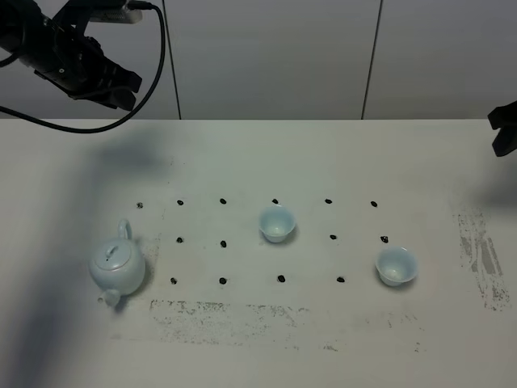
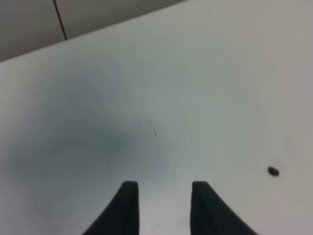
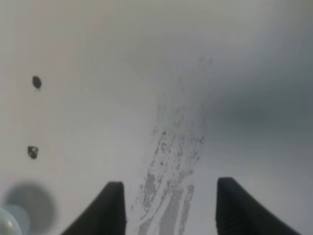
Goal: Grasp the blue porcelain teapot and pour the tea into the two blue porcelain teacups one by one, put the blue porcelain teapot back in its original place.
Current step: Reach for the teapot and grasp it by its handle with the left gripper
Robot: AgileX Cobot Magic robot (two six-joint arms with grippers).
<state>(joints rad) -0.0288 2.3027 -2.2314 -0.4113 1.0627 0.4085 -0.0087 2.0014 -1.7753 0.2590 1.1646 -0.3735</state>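
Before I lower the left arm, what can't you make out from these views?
- Tea level in the teapot: exterior high view, the lid covers it.
- Right end effector: exterior high view, cut off by the frame edge.
- Teapot, left wrist view: out of frame; only table beyond the left end effector.
- One cup, right wrist view: a blurred sliver at the frame corner.
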